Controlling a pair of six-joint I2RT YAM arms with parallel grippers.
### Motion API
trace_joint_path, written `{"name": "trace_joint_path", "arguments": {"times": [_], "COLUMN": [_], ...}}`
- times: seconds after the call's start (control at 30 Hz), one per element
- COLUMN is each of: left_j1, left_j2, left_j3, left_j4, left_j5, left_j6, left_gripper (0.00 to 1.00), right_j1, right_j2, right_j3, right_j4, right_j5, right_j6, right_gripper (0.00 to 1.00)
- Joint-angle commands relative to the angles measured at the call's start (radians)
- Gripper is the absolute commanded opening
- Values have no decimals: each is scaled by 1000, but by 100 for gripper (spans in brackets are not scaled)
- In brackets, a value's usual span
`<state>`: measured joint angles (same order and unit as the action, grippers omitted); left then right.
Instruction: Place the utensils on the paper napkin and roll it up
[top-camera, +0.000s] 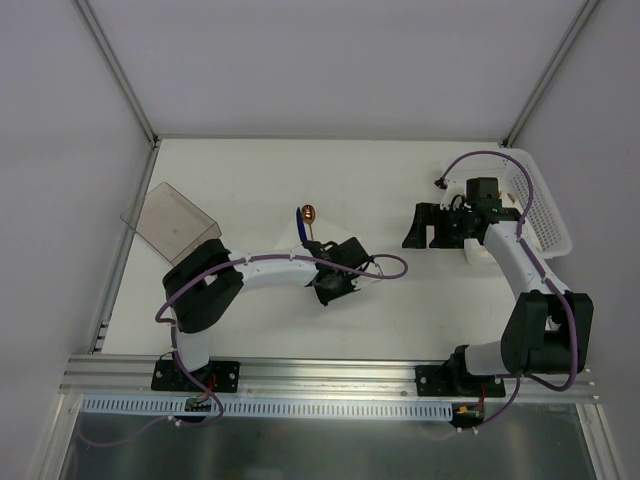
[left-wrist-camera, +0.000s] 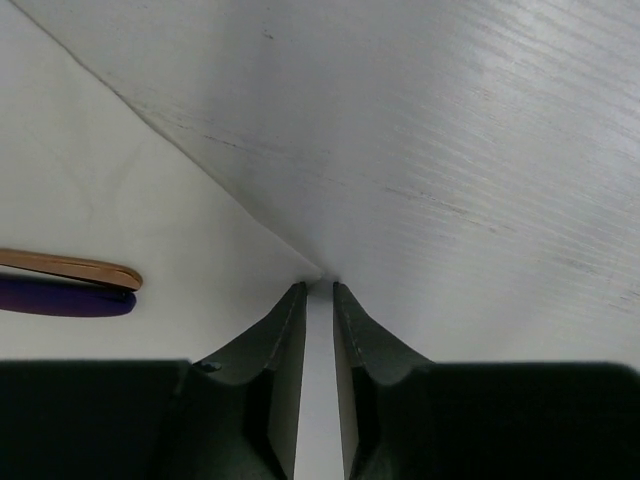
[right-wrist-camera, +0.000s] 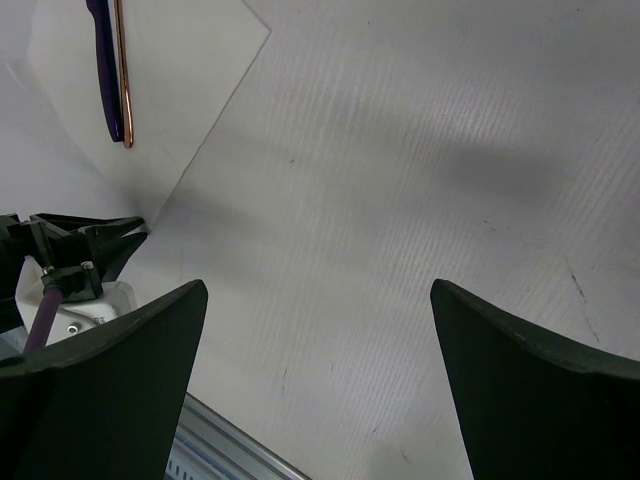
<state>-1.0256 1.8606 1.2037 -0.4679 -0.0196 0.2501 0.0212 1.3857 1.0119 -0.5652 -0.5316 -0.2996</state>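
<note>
The paper napkin (left-wrist-camera: 120, 200) lies flat, and one corner ends right at the tips of my left gripper (left-wrist-camera: 319, 285). Its jaws stand a narrow gap apart, low over the table, and only white surface shows between them. Two utensils lie side by side on the napkin: a copper-brown one (left-wrist-camera: 70, 268) and a dark blue one (left-wrist-camera: 60, 298). In the top view the copper spoon (top-camera: 309, 212) sits just beyond the left gripper (top-camera: 326, 292). My right gripper (right-wrist-camera: 318, 300) hangs wide open over bare table, to the right of the napkin (right-wrist-camera: 170, 90), holding nothing.
A white perforated basket (top-camera: 545, 200) stands at the right edge behind the right arm. A clear smoky container (top-camera: 170, 222) lies tilted at the left edge. The aluminium rail (top-camera: 330, 375) runs along the near edge.
</note>
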Motion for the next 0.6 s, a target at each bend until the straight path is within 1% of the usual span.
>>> {"name": "trace_joint_path", "arguments": {"times": [0.0, 0.03, 0.07, 0.2, 0.47, 0.5, 0.53, 0.57], "left_j1": [19, 21, 22, 22, 22, 21, 21, 21], "left_j2": [22, 22, 20, 11, -40, -47, -52, -64], "left_j3": [19, 19, 20, 28, 48, 48, 48, 45], "left_j4": [-20, -18, -18, -20, -20, -20, -21, -20], "left_j5": [-55, -54, -54, -56, -54, -49, -43, -28], "left_j6": [6, 8, 9, 3, -8, -9, -12, -14], "left_gripper": [16, 14, 8, 0, 0, 3, 9, 19], "right_j1": [-10, -10, -10, -10, -10, -12, -10, -12], "right_j2": [-4, -5, -5, -13, -16, -19, -20, -19], "right_j3": [22, 22, 21, 21, 21, 21, 21, 21], "right_j4": [-4, -4, -4, -5, -5, -7, -6, -5], "right_j5": [-11, -13, -11, -13, -16, -16, -16, -16], "right_j6": [-1, -1, -1, -3, -3, -3, -4, -4], "right_gripper": [99, 99, 99, 99, 99, 99, 99, 99]}}
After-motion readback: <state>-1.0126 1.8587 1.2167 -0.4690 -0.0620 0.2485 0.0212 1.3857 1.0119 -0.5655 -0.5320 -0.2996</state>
